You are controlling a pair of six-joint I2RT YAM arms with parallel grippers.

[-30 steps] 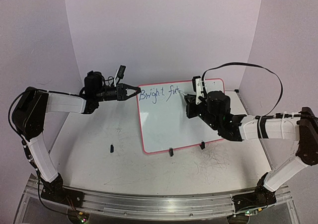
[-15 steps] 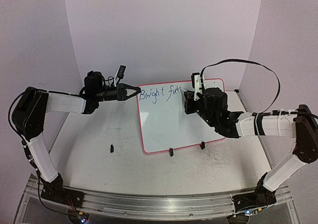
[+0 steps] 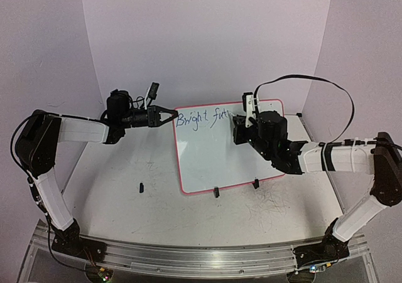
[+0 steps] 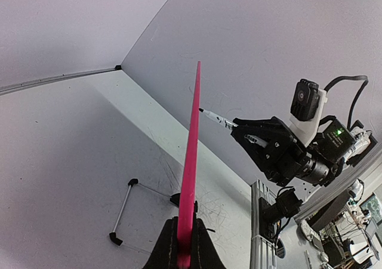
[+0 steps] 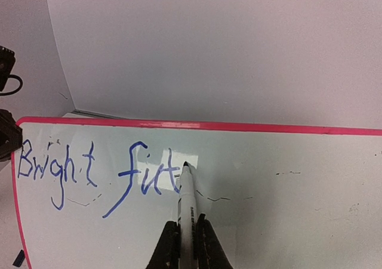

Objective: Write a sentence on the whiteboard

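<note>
The whiteboard (image 3: 213, 160) with its red-pink rim stands tilted on two black clip feet (image 3: 216, 192) mid-table. My left gripper (image 3: 172, 115) is shut on its upper left rim; in the left wrist view the red edge (image 4: 192, 161) runs up from between my jaws (image 4: 185, 226). My right gripper (image 3: 237, 131) is shut on a white marker (image 5: 188, 200), whose black tip touches the board (image 5: 286, 209) just right of the blue sentence (image 5: 95, 173), which reads "Bright fut". The marker (image 4: 216, 118) also shows in the left wrist view.
A small black cap-like piece (image 3: 141, 186) lies on the tabletop left of the board. Grey scribbles (image 3: 270, 202) mark the tabletop in front of the board. The right arm's black cable (image 3: 314, 81) loops above it. Pale walls close in behind and at both sides.
My right gripper and the marker shifted slightly toward the board's top edge and left during the first half second, then held still. The left gripper has not moved.
</note>
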